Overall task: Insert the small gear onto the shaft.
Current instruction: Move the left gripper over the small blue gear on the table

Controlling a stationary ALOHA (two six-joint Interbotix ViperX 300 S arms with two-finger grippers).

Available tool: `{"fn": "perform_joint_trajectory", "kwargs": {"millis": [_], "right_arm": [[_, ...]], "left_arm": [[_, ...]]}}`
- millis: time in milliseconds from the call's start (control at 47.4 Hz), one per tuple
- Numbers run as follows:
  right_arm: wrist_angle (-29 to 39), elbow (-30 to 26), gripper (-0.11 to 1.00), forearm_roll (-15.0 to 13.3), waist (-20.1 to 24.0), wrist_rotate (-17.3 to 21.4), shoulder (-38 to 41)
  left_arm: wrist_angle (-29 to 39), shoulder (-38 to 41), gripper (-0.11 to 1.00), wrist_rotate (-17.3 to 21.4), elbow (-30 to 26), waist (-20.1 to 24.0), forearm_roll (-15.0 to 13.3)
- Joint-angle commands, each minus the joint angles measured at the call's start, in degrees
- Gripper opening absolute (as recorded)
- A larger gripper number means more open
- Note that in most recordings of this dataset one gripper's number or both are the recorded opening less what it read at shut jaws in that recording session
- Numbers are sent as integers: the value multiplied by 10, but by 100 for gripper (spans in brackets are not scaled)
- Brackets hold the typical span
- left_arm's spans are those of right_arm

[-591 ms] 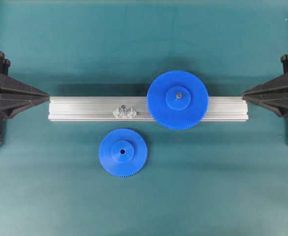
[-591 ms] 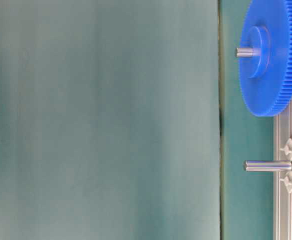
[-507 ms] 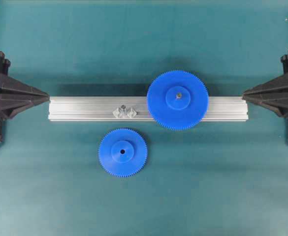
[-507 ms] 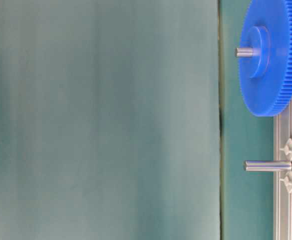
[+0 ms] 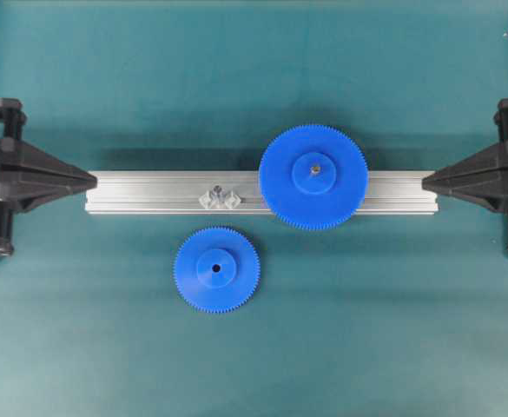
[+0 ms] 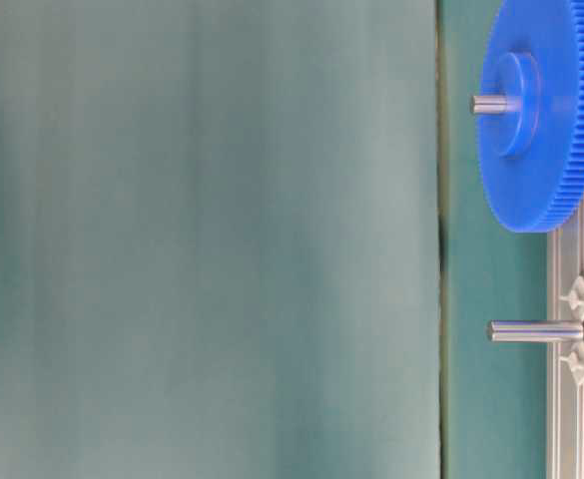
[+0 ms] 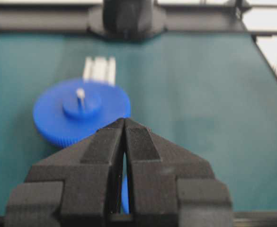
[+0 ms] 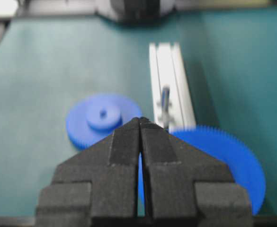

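The small gear (image 5: 216,269) lies flat on the mat just in front of the rail, below the shaft (image 5: 220,193). The shaft stands bare on the rail between its clear mounting pieces; it also shows in the table-level view (image 6: 536,331) and in the right wrist view (image 8: 165,106). The small gear shows in the right wrist view (image 8: 102,118). My left gripper (image 5: 93,180) is shut and empty at the rail's left end. My right gripper (image 5: 425,181) is shut and empty at the rail's right end. In the left wrist view the shut gripper (image 7: 124,120) hides the shaft.
The larger blue gear (image 5: 313,176) sits on its own pin on the aluminium rail (image 5: 149,193), right of the shaft. It also shows in the left wrist view (image 7: 81,111) and in the right wrist view (image 8: 223,156). Green mat surrounds the rail.
Both grippers have moved slightly inward toward the rail's ends. The gears and the shaft have not moved.
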Motion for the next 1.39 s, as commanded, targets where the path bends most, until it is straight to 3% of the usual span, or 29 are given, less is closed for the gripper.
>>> {"fn": "perform_joint_trajectory", "kwargs": {"millis": [0,486,908,1204,1373], "right_arm": [[17,-18,1,2,-1,8,9],[93,-13,1,2,-6,40,43],[129,-9,1,1,-10,42,45],[140,-5,1,1,-11,42,44],[140,1,1,1,-12,42,43]], "left_arm": [[16,19,0,-4,-20,-4,1],[31,174,0,-11,-86,-11,1],[76,261,0,-17,-142,-35,1],[114,325,0,-103,-185,-38,1],[114,355,0,-104,-192,-49,1]]}}
